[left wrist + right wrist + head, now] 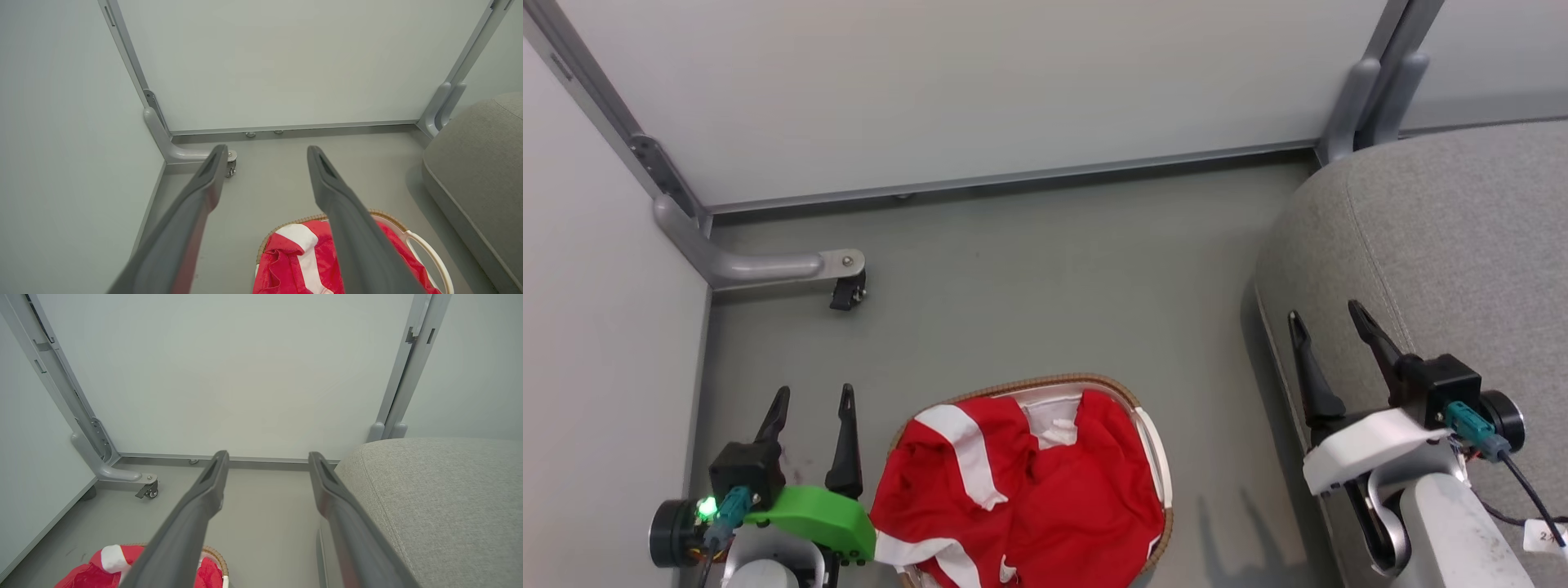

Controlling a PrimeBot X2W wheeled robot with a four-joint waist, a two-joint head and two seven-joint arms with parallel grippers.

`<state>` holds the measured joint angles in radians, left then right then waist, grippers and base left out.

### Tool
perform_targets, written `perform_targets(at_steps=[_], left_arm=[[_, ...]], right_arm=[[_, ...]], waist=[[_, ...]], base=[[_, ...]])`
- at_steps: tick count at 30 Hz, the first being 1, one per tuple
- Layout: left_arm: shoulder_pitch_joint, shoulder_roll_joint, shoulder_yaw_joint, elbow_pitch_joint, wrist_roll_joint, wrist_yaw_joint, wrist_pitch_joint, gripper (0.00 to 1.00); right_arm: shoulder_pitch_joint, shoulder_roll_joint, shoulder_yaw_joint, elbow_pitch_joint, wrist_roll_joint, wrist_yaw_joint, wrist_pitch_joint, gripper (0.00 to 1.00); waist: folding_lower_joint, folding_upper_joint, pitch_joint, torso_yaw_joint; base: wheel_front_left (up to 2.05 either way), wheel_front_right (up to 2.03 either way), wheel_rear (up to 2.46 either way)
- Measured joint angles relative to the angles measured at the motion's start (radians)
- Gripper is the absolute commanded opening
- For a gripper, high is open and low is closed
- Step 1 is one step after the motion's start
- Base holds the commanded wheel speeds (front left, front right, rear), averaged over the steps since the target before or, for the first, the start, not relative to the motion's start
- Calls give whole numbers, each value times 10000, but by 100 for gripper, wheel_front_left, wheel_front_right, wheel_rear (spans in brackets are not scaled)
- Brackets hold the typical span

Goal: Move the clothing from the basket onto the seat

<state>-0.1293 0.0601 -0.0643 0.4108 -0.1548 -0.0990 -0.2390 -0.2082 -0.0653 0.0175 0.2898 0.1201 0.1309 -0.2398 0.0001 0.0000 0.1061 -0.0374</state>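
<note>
Clothing [1029, 490] heaped in basket [1160, 461] at 6 o'clock, seat [1462, 245] at 3; L pincer [814, 390] & R pincer [1323, 311] both spread, empty — pinch a thick fold mid-pile, not liner [1045, 423].

clothing [1029, 498]: red with white bands, crumpled, heaped in basket, bottom centre | basket [1045, 380]: oval, brown woven rim, on floor | seat [1462, 245]: grey fabric, right edge

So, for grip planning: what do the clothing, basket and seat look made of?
Clothing: soft matte red fabric with white bands, creased and slumped. Basket: seemingly smooth white plastic, brown woven rim. Seat: grey matte woven upholstery, with a stitched seam.
</note>
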Motion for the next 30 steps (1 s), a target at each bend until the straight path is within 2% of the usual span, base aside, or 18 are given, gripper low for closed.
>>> perform_targets(at_steps=[13, 19, 30], left_arm=[[-1563, 27, -727, 675, 851, -284, -236, 100], [-2136, 270, -1175, 1175, 825, -290, -255, 100], [-3078, 888, -2658, 2454, 794, -299, -257, 100]], right_arm=[[-1545, 134, 525, -704, -924, 2, -221, 100], [-2016, 144, 623, -984, -558, 2, -222, 100], [-2485, 150, 907, -1166, -303, 2, -222, 100]], waist=[[1, 0, 2106, -573], [1, 0, 3176, -895], [1, 0, 4915, -1432]], base=[[0, 0, 0], [0, 0, 0], [0, 0, 0]])
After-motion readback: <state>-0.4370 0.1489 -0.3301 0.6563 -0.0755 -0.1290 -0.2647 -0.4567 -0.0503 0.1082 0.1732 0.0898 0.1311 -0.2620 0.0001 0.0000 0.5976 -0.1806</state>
